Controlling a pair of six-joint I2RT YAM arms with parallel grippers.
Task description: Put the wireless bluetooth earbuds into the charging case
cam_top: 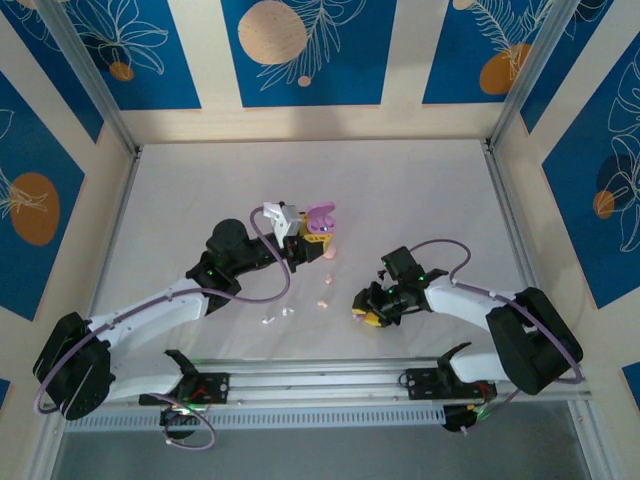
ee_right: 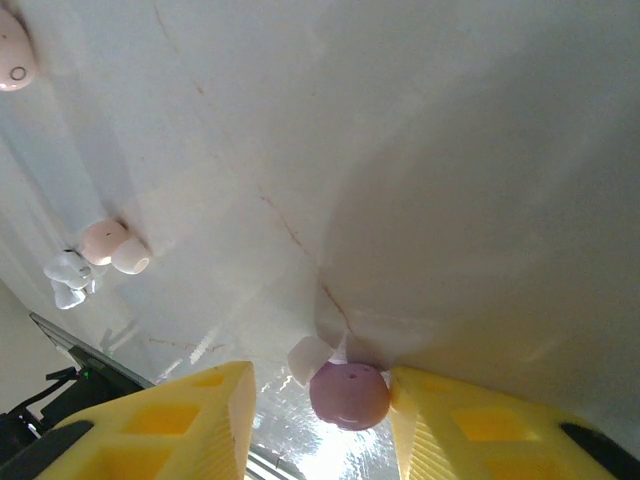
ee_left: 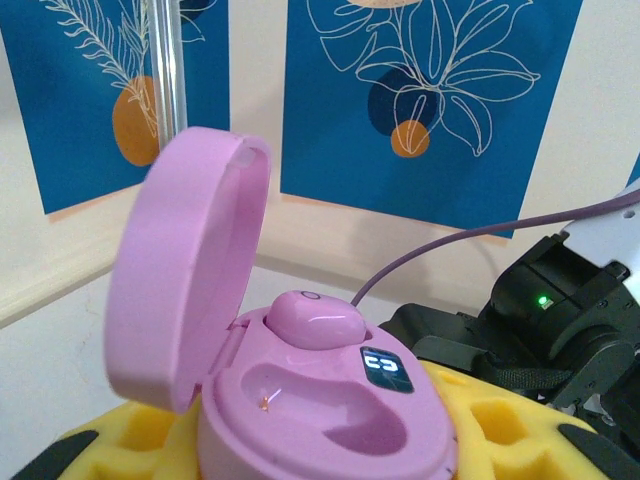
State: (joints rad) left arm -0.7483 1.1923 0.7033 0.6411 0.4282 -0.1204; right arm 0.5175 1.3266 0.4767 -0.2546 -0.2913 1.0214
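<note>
Left wrist: left gripper (ee_left: 320,455) clamps open lilac-pink plastic pebble-shaped case (ee_left: 190,270) holding one glossy lilac-pink bud (ee_left: 312,318); right wrist: right gripper (ee_right: 320,420), jaws apart, straddles glossy purple bean-shaped bud (ee_right: 349,395).

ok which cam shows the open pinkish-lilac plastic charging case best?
Left wrist: the charging case is close up, lid raised, one matching earbud seated, other socket empty. Top external has the charging case tiny, at the left gripper.

A dark panel (ee_left: 386,369) on the charging case (ee_left: 230,400) shows a lit sign, perhaps two facing brackets.
</note>
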